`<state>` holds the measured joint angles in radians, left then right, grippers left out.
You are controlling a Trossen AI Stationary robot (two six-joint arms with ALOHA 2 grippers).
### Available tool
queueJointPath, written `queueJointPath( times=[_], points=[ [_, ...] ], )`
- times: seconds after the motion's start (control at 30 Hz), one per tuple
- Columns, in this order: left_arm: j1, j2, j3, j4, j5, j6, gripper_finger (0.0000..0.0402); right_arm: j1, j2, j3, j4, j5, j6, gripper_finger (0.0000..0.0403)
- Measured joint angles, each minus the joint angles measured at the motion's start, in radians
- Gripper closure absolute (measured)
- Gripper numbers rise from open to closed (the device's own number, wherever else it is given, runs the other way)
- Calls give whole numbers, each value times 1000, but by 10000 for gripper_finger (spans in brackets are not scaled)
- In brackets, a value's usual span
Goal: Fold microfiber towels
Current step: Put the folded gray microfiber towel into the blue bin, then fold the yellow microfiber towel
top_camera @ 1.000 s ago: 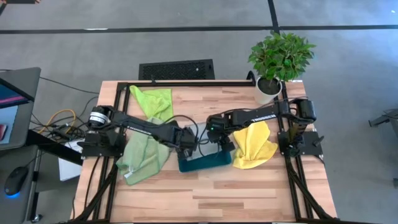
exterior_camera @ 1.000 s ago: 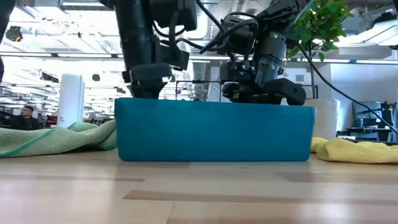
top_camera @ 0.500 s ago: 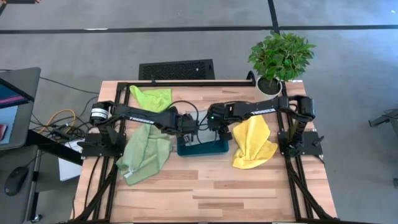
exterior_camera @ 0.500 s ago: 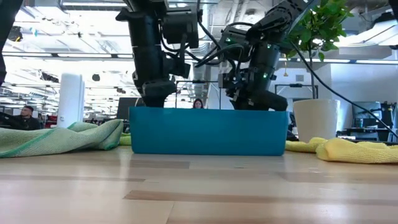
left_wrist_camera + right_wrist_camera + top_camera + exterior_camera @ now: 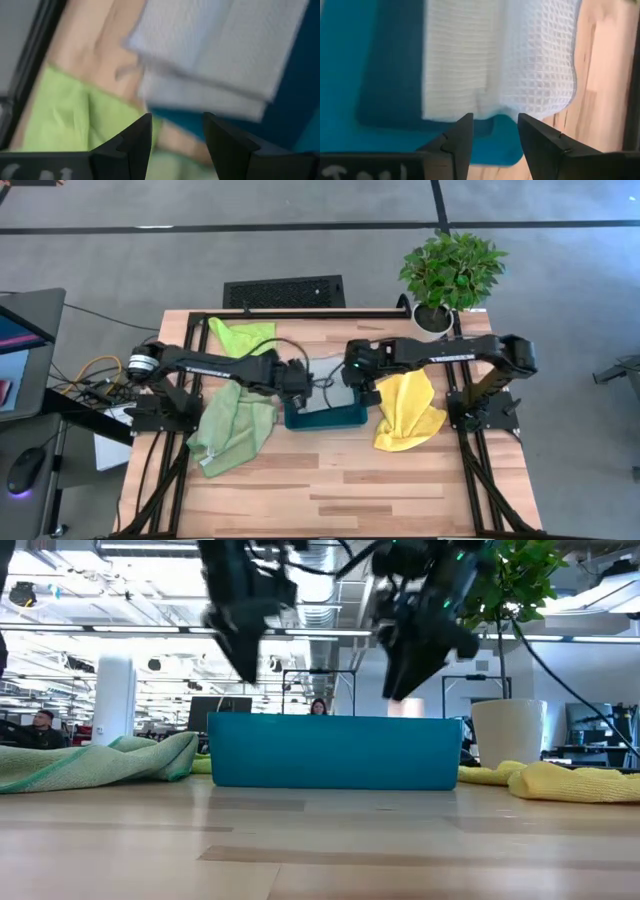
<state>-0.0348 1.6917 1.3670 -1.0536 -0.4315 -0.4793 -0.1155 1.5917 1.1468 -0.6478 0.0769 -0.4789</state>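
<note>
A folded light grey towel (image 5: 325, 375) lies in the teal tray (image 5: 330, 420), its far part hanging over the tray's far rim onto the wood (image 5: 545, 65). My left gripper (image 5: 298, 385) and right gripper (image 5: 358, 385) hover open above the tray's far half, well clear of its rim in the low view. Neither has anything between its fingers (image 5: 132, 145) (image 5: 457, 137). A sage green towel (image 5: 232, 425) lies crumpled left of the tray. A lime green towel (image 5: 245, 335) lies at the far left, and a yellow towel (image 5: 408, 412) lies right of the tray.
A potted plant (image 5: 450, 275) stands at the far right corner. Black frame rails run along the table's left, right and far edges. Bare wood (image 5: 330, 490) stretches in front of the tray. Behind the table, the low view shows people far back in the room.
The tray has slid toward the table's far edge with both grippers down at it, then stopped. Both grippers have since risen clear above it and drawn a little toward the far edge. The grey towel stays lying in the tray.
</note>
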Motion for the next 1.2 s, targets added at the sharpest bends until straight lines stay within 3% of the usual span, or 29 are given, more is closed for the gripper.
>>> queueJointPath(
  times=[0.27,0.43,0.6,0.77,1.03,1.2],
  points=[
    [-182,-59,0,-252,27,-446,233,154,-104,-7,-87,-7,6,223],
    [-304,-59,-1,-286,27,-601,233,238,-147,-7,-166,-7,105,223],
    [-407,-56,-2,-285,-30,-682,233,299,-159,-9,-285,-7,298,223],
    [-478,-56,-2,-287,-89,-711,233,340,-159,-66,-294,-7,484,223],
    [-502,-56,-2,-288,-108,-709,233,385,-158,-168,-207,-123,748,223],
    [-505,-56,-2,-287,-128,-718,233,430,-126,-191,-173,-127,874,223]
  ],
)
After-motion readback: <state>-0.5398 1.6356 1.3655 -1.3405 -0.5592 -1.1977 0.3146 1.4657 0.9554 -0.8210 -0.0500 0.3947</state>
